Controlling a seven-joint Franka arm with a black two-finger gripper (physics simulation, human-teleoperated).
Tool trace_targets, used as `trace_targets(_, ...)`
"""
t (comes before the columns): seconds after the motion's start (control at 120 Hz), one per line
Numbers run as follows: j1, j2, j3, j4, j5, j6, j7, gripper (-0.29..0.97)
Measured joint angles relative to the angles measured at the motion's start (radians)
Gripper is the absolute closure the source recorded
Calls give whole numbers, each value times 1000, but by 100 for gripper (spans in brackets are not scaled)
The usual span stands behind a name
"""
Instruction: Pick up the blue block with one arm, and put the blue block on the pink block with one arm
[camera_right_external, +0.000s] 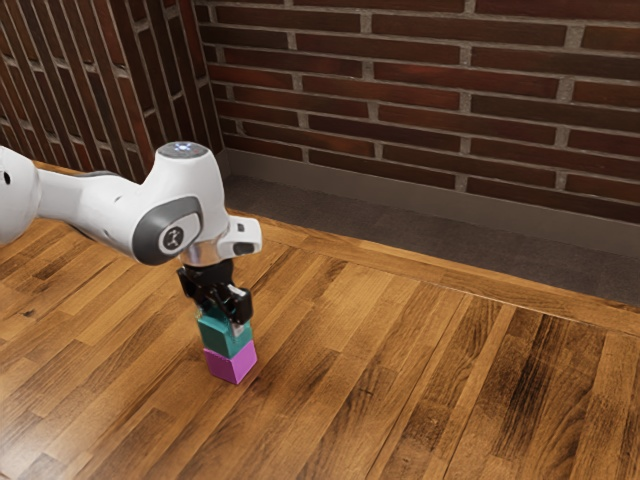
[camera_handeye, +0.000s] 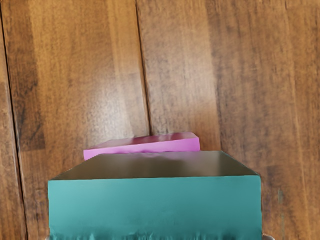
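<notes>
The blue block (camera_right_external: 222, 338), teal in colour, rests squarely on top of the pink block (camera_right_external: 231, 363) on the wooden table, left of centre in the exterior view. My black gripper (camera_right_external: 226, 316) comes straight down onto it, with its fingers against the upper sides of the blue block, shut on it. In the wrist view the blue block (camera_handeye: 155, 205) lies just under my hand. A strip of the pink block (camera_handeye: 142, 145) shows beyond its far edge.
The wooden table (camera_right_external: 420, 380) stretches wide toward the exterior view's right and front. Its back edge meets a grey floor strip (camera_right_external: 450, 230) below a brick wall (camera_right_external: 420, 90). My white arm (camera_right_external: 110, 210) enters from the left.
</notes>
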Motion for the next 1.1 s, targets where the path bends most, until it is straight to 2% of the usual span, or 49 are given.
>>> trace_targets(0.133, 1, -19, 0, -2, -2, 1, 12, 10)
trace_targets(0.233, 7, -143, 0, 7, 5, -8, 12, 6)
trace_targets(0.3, -29, -192, 3, 105, 4, -50, -20, 5)
trace_targets(0.367, -101, -208, 22, 259, -21, -132, -98, 3)
trace_targets(0.442, -236, -219, 160, 451, -40, -309, -246, 2)
trace_targets(0.533, -244, -266, 236, 566, -12, -533, -439, 2)
trace_targets(0.625, -157, -281, 251, 573, 16, -689, -607, 1)
trace_targets(0.725, -134, -277, 251, 533, 36, -784, -761, 1)
trace_targets(1.1, -131, -276, 245, 493, 49, -889, -1160, 0)
